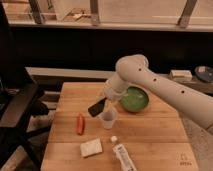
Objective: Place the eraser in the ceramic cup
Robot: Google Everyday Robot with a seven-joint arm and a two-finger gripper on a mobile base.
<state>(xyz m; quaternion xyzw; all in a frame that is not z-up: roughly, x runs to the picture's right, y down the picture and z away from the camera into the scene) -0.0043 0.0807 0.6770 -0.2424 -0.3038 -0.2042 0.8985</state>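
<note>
Eraser [96, 108] is hanging in the air, tilted, just left of the ceramic cup [108, 119] rim and slightly above it. Gripper [105, 101] is clamping its upper end, sitting right over the cup's left edge. Cup is standing upright on the wooden table [150, 130], green bowl [134, 99] just behind-right of the cup, orange-red stick [79, 124] to the cup's left. Judging next step: shifting right until the eraser's low end is centring over the cup mouth, then releasing low to avoid tipping the cup.
</note>
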